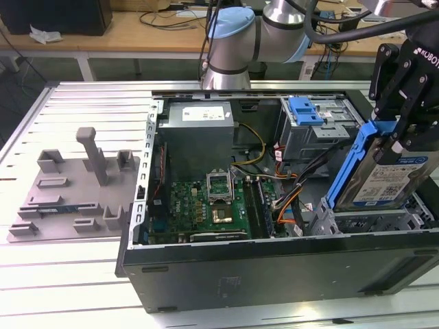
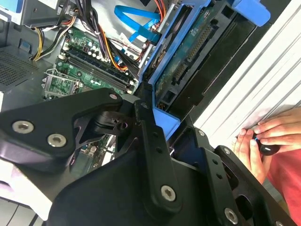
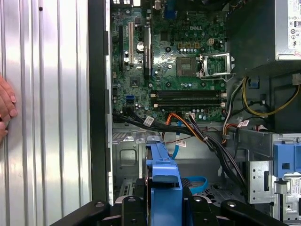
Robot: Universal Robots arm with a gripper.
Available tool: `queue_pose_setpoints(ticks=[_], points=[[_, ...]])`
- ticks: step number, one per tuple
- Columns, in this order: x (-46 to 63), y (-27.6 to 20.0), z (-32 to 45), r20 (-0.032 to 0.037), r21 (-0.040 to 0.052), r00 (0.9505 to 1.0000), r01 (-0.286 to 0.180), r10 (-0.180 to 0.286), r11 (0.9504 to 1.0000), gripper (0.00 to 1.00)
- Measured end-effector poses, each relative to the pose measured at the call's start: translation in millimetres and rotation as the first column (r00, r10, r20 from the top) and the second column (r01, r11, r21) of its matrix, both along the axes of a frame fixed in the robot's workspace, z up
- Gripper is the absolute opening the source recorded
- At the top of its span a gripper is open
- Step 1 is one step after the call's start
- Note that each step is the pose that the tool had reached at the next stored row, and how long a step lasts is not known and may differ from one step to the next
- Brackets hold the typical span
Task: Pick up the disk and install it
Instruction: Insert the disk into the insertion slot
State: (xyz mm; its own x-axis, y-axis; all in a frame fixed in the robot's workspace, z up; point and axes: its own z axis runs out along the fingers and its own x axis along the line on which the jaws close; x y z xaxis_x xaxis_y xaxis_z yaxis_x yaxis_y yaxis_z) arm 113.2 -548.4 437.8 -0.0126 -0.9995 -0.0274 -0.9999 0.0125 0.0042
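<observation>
We see the hand (image 1: 392, 130) closed on the top edge of the disk (image 1: 396, 175), pinching the blue bracket (image 1: 353, 164) that frames the silver drive. The disk hangs on edge, tilted, over the metal bay (image 1: 370, 221) at the exterior view's right end of the open computer case (image 1: 240, 274). Its lower corner is down at the bay's rim, and we cannot tell whether it touches. In the first wrist view the bracket sits gripped in the hand, with the motherboard (image 3: 178, 70) and cables (image 3: 188, 129) beyond it. The case lies on the slatted desk (image 1: 62, 274), near a grey fixture tray (image 1: 75, 185). A person's fingertips (image 2: 282, 127) rest on the desk beside the case.
</observation>
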Motion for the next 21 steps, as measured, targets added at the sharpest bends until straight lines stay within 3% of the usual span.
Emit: queue_pose_setpoints(ticks=[6,17,21], points=[[-0.1,0.1,16.3,-0.0004,-0.0016,1.0,0.0,0.0,1.0,0.37],[-0.1,0.1,37.3,-0.0004,-0.0017,1.0,0.0,0.0,1.0,0.37],[-0.1,0.1,38.2,-0.0004,-0.0017,1.0,0.0,0.0,1.0,0.37]])
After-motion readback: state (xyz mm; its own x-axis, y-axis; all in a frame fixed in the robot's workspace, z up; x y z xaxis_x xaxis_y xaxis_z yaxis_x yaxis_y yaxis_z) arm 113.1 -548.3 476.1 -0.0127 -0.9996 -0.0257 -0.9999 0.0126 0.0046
